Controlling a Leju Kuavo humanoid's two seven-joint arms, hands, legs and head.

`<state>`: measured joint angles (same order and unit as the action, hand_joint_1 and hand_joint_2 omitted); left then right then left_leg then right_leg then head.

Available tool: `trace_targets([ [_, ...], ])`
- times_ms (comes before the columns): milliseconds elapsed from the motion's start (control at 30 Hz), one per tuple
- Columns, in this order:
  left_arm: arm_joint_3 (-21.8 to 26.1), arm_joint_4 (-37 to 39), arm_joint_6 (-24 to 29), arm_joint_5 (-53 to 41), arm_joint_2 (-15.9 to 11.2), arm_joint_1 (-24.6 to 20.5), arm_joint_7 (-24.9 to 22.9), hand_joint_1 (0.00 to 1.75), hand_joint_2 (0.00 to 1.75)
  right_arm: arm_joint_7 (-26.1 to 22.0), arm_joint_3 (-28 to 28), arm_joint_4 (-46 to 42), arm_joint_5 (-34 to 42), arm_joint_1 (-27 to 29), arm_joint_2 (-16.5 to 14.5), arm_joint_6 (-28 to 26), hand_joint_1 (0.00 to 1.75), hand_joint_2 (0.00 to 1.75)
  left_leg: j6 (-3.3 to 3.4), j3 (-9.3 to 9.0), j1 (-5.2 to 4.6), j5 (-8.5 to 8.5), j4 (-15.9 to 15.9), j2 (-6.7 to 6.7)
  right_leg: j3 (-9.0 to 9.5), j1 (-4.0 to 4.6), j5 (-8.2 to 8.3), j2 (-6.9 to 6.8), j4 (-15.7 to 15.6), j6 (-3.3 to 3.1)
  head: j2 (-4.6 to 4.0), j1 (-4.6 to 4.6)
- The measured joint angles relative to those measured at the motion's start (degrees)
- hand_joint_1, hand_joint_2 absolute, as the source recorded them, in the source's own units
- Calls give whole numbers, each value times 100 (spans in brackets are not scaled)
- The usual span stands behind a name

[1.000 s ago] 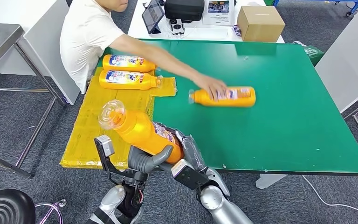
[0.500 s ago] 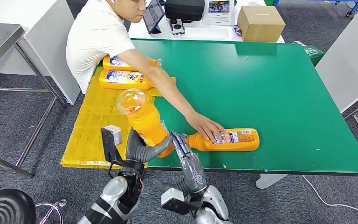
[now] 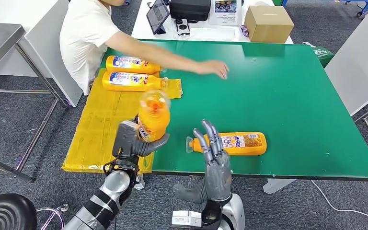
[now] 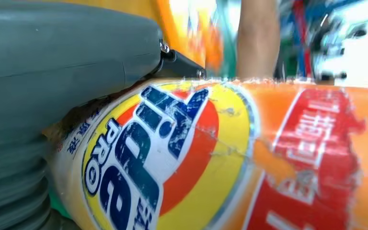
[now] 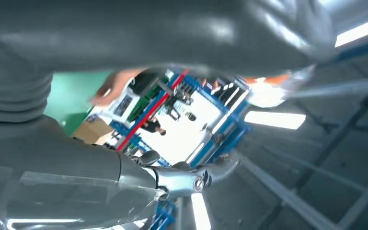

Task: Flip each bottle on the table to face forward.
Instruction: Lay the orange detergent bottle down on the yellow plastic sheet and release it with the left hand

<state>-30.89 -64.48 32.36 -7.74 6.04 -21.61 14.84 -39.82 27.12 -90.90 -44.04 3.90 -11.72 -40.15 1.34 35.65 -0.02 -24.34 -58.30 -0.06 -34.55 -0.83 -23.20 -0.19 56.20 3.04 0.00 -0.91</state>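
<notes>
The left hand grips an orange plastic bottle with a clear cap, held upright above the near edge of the green table where the yellow cardboard sheet meets it; its blue, red and yellow label shows close in the left wrist view. The right hand holds nothing, fingers straight and apart, just before a second orange bottle lying on its side. Two more orange bottles lie on the cardboard, and a person's hand reaches over the table.

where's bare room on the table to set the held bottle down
Free: green table right of the lying bottle, and yellow mat below the two bottles. Crowded: near edge, right robot hand.
</notes>
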Motion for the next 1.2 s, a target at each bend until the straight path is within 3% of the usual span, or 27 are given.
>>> trace_targets([
  [67,8,202,382,-985,-156,-175,-364,175,175,0,-75,-141,115,33,-98,-1,0,0,-3,-2,0,3,0,2,0,0,2,1,0,-1,0,2],
  [133,21,375,507,-1384,-289,-313,-539,175,175,0,-128,-232,153,58,-162,-2,0,0,-7,-3,1,6,0,2,0,0,2,0,1,-1,0,3],
  [367,21,661,539,-1467,-492,-463,-616,175,175,0,-216,-375,178,88,-276,-2,0,0,-9,-1,3,8,0,1,0,0,1,0,2,-1,0,0],
  [767,33,828,545,-1614,-570,-513,-691,175,175,0,-277,-412,246,111,-319,-2,0,0,-9,-1,3,8,0,0,-1,1,1,0,2,-1,0,1],
  [1000,569,1208,-167,-1953,-587,-643,-707,175,175,0,-328,-412,858,133,-354,-2,0,0,-10,-1,4,8,0,1,-2,1,1,0,3,-1,0,1],
  [1100,691,1587,-524,-2394,-617,-885,-960,175,175,0,-338,-411,1090,114,-353,-2,0,0,-10,0,5,9,0,-2,-1,1,2,-1,4,-1,0,0],
  [1200,676,2192,-1330,-3047,-691,-1381,-1444,175,175,0,-331,-401,1380,60,-348,0,0,0,-12,0,6,14,0,-4,0,2,3,-1,5,-1,0,-1],
])
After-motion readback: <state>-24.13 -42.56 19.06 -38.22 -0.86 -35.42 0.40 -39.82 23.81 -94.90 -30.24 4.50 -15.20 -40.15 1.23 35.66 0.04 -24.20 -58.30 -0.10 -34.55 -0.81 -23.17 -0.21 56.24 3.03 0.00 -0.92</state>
